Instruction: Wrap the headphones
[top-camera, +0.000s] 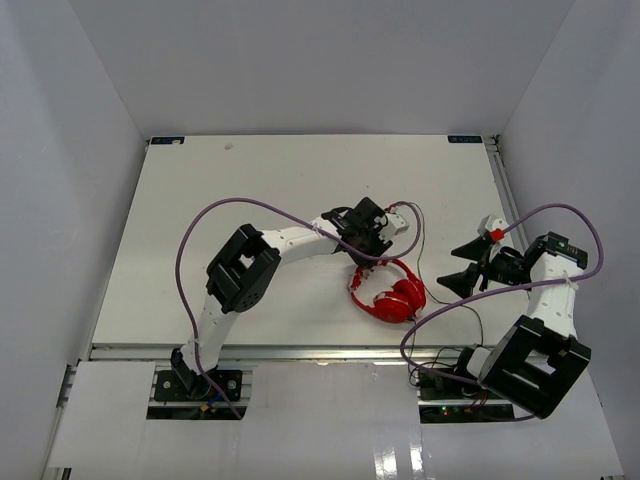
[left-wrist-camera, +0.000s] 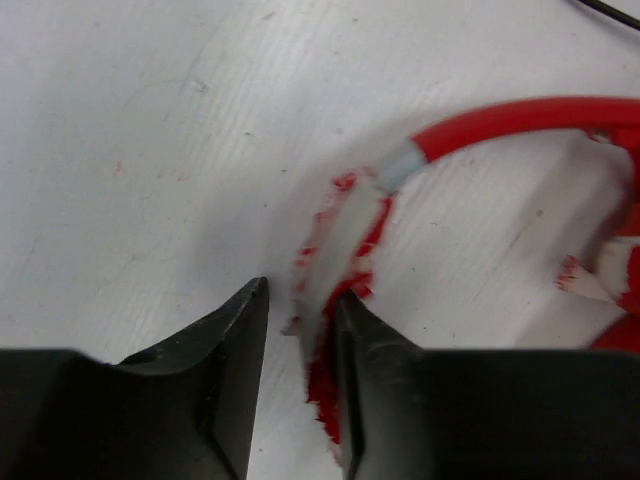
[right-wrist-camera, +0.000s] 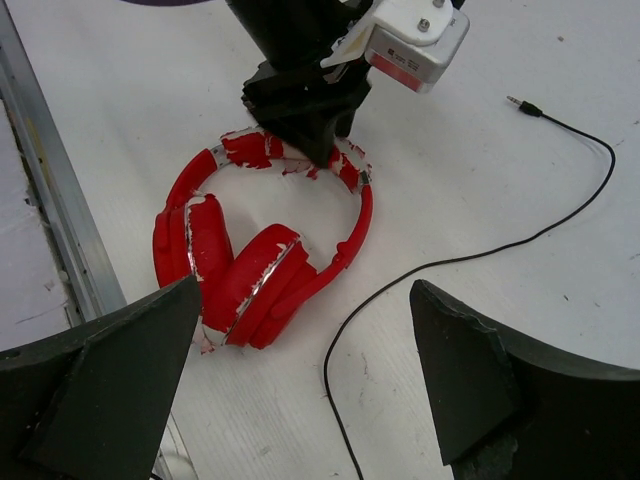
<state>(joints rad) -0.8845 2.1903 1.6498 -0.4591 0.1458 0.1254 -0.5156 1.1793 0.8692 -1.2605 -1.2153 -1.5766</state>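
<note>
The red headphones lie flat on the white table, earcups folded together toward the near edge, the headband arching away. Their thin black cable runs loose up the table on their right. My left gripper is down on the top of the headband; in the left wrist view the jaws straddle the worn headband, which touches the right finger only. My right gripper is wide open and empty, right of the headphones. In the right wrist view it looks onto the earcups and the cable.
The cable's plug lies free on the table beyond the headphones. Purple robot cables loop over both arms. A metal rail runs along the table's near edge, close to the earcups. White walls enclose the table.
</note>
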